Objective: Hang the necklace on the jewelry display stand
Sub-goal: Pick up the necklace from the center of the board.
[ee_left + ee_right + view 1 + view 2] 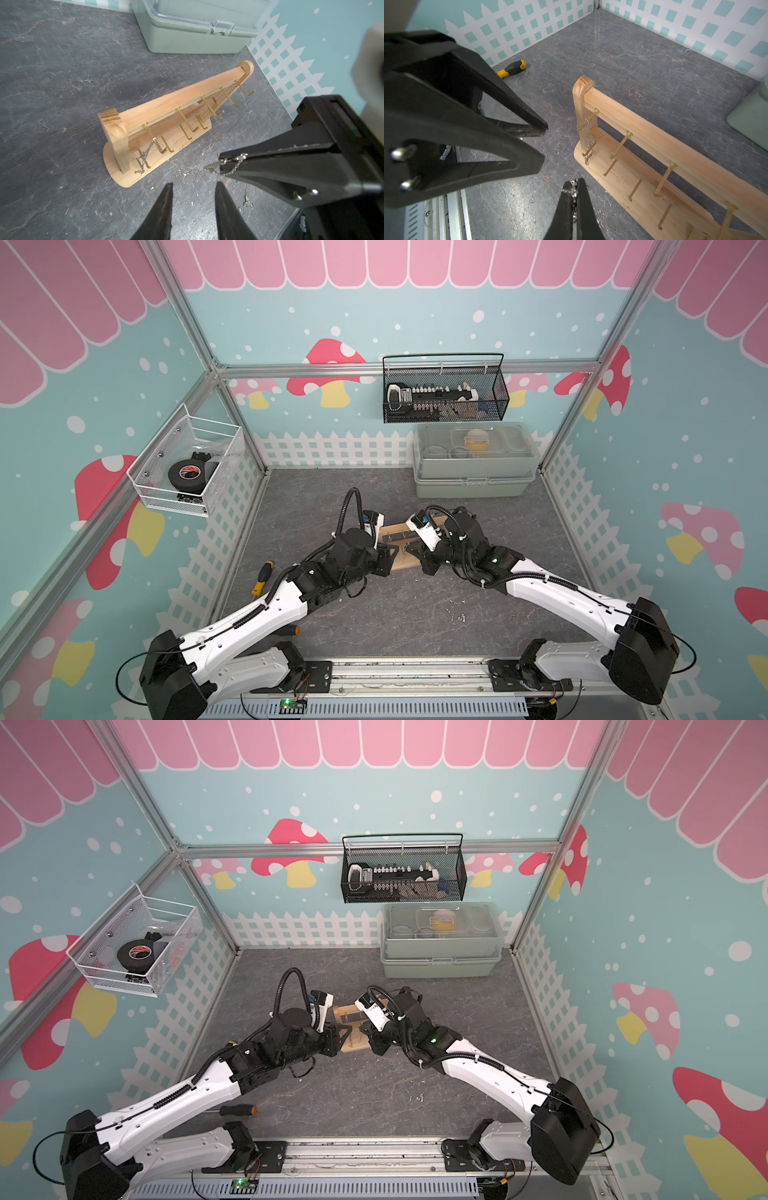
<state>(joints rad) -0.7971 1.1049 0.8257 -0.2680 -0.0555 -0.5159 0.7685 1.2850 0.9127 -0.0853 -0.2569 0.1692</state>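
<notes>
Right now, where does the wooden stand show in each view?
In a top view: stand mid-table, mostly hidden between the two arms.
In a top view: same spot, wood peeking out between the wrists.
Left wrist: fills the middle of the picture.
Right wrist: runs from the middle out of frame.
Shared landmark: green box, seen in all four.

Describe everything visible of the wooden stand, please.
The stand is light, unpainted wood: a flat oblong base with rounded ends, two round-topped uprights and a crossbar between them. Thin gold hooks stick out of one side in two rows. It stands upright on the grey table. A fine silver chain hangs from an end hook down to the base.
</notes>
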